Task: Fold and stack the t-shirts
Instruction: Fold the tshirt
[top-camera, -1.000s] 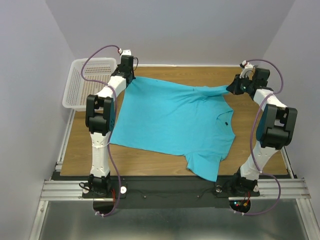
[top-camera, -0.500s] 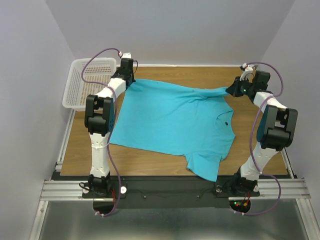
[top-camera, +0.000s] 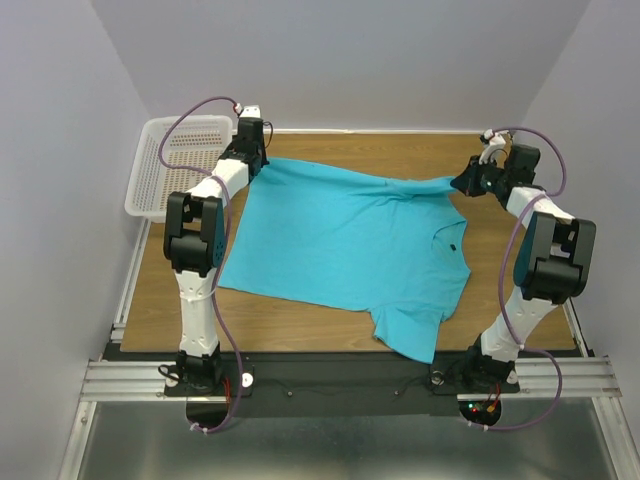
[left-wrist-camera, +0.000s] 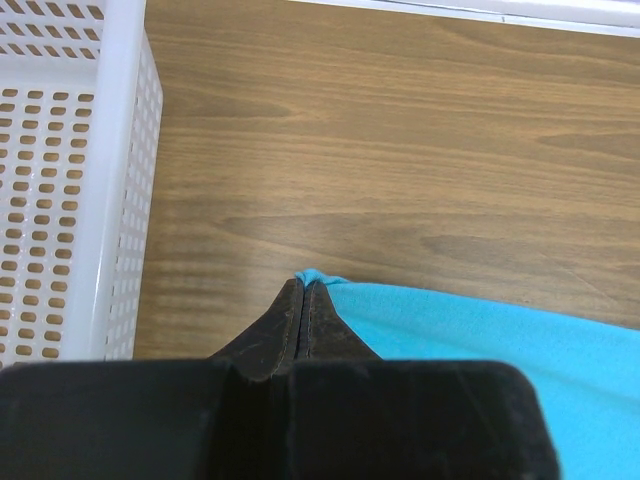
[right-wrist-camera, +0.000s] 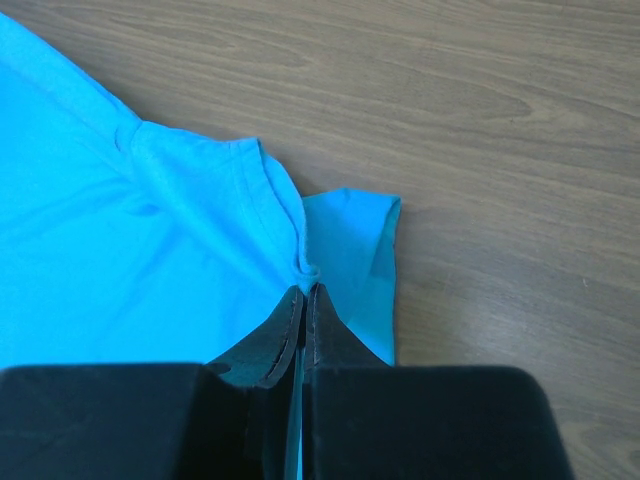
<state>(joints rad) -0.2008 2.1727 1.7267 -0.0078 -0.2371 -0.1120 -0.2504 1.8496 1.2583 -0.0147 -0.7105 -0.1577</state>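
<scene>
"Where was the t-shirt (top-camera: 350, 240)?"

"Spread over the wooden table (top-camera: 290, 322), with one sleeve reaching past the near edge."

"And your pincers?"

"My left gripper (left-wrist-camera: 303, 287) was pinched tight on the cloth's far left corner, near the white basket (left-wrist-camera: 60, 180) but not touching it. My right gripper (right-wrist-camera: 305, 292) was clamped on a bunched fold at the far right, beside a sleeve, and the cloth there was drawn into creases running toward it."

A plain turquoise-blue soft cloth t-shirt (top-camera: 340, 240) lies spread open, unfolded, across the wooden table (top-camera: 300, 325). One short sleeve (top-camera: 410, 332) reaches its near edge.
</scene>
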